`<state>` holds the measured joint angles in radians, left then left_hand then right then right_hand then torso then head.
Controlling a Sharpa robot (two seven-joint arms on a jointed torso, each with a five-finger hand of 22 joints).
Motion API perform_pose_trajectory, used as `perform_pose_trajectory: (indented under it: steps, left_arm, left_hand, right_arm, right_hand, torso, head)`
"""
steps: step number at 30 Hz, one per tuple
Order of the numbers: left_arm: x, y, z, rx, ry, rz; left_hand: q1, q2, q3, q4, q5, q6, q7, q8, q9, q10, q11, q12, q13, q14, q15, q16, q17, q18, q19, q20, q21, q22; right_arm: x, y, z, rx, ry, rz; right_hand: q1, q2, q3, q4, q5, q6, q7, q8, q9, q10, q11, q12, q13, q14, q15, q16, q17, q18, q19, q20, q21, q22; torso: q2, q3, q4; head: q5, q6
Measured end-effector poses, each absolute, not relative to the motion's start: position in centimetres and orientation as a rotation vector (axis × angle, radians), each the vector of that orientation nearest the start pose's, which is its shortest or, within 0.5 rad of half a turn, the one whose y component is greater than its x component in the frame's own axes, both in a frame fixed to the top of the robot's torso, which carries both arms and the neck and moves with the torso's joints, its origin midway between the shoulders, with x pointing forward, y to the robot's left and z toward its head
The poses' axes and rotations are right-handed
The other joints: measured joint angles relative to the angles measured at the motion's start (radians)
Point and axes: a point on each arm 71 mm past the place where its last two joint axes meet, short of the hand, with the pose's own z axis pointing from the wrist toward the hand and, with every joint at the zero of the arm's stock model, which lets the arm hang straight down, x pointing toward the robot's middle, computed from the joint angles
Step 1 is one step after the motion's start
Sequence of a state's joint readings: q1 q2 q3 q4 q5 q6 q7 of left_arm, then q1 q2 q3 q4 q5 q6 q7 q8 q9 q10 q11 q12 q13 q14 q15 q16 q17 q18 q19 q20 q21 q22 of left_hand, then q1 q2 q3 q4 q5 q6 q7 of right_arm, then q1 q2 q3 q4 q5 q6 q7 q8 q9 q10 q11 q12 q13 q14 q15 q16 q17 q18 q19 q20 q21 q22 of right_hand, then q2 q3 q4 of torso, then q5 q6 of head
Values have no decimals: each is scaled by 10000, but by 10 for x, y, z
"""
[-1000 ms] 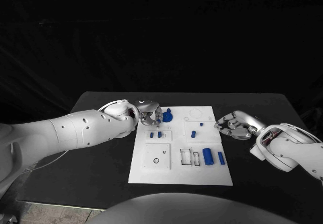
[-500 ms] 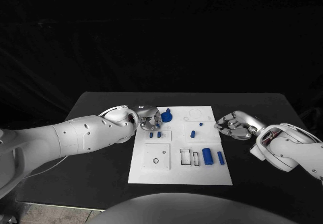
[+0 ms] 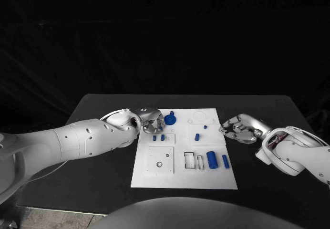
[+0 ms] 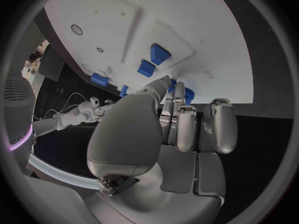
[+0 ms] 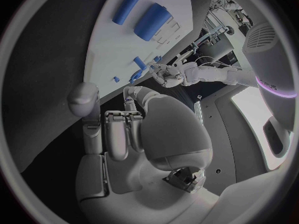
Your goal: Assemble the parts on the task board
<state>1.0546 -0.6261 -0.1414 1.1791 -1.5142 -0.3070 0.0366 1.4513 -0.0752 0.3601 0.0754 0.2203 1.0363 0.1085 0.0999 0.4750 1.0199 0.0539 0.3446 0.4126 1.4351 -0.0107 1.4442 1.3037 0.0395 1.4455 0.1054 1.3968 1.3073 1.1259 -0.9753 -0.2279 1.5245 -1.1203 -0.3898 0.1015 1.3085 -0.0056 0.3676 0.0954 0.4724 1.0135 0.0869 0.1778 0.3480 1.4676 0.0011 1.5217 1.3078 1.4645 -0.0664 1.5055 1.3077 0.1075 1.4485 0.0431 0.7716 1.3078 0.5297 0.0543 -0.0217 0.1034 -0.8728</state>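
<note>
The white task board (image 3: 206,176) lies mid-table. A blue round part (image 3: 170,119) with a knob stands at its far left corner. My left hand (image 3: 152,120) is right beside it. In the left wrist view its thumb and fingertips (image 4: 177,89) pinch a separate small blue piece. Two small blue blocks (image 3: 158,138) sit just nearer on the board (image 4: 124,15). My right hand (image 3: 237,128) hovers off the board's right edge, fingers curled in on nothing (image 5: 118,129).
More blue parts lie on the board: a short peg (image 3: 197,137), a tiny one (image 3: 205,127), a thick cylinder (image 3: 211,159) and a slim rod (image 3: 225,161) by the rectangular slots (image 3: 193,161). Bare black table (image 3: 103,176) surrounds the board.
My left forearm has rolled and the left hand has shifted a little towards the board's left edge, staying at the blue round part. The right hand has not moved.
</note>
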Motion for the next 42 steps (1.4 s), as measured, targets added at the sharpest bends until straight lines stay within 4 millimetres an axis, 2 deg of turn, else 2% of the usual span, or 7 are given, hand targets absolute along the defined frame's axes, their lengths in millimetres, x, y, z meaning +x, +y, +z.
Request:
perform_pose_trajectory:
  steps: [18, 42]
  left_arm:
    - [487, 187, -312, 2880, 18533, -5905]
    - [487, 180, -318, 2900, 18688, -5965]
  left_hand:
    - [39, -39, -27, -27, 1, -1, 0, 0, 16, 0, -1, 0, 0, 0, 0, -39, -97, -1, -36, -36, -48, 8]
    - [36, -41, -27, -27, 1, -2, 0, 0, -8, 70, 2, 0, -1, -35, -35, -78, -155, -1, -72, -72, -84, 5]
  right_arm:
    - [431, -267, -278, 1310, 18798, 7798]
    - [430, -265, -281, 1307, 18964, 7816]
  right_hand:
    - [0, 0, 0, 0, 38, 0, 0, 0, 7, 0, 0, -41, 0, 0, 0, 0, -2, 0, 0, 0, -69, -2]
    - [40, 40, -1, 1, 37, 0, 0, 0, 2, 0, 0, -39, 2, 0, 0, 0, -3, -1, 0, 0, -69, -5]
  torso:
    - [-2, -1, -9]
    - [-2, 1, -2]
  head:
    - [25, 0]
    - [15, 0]
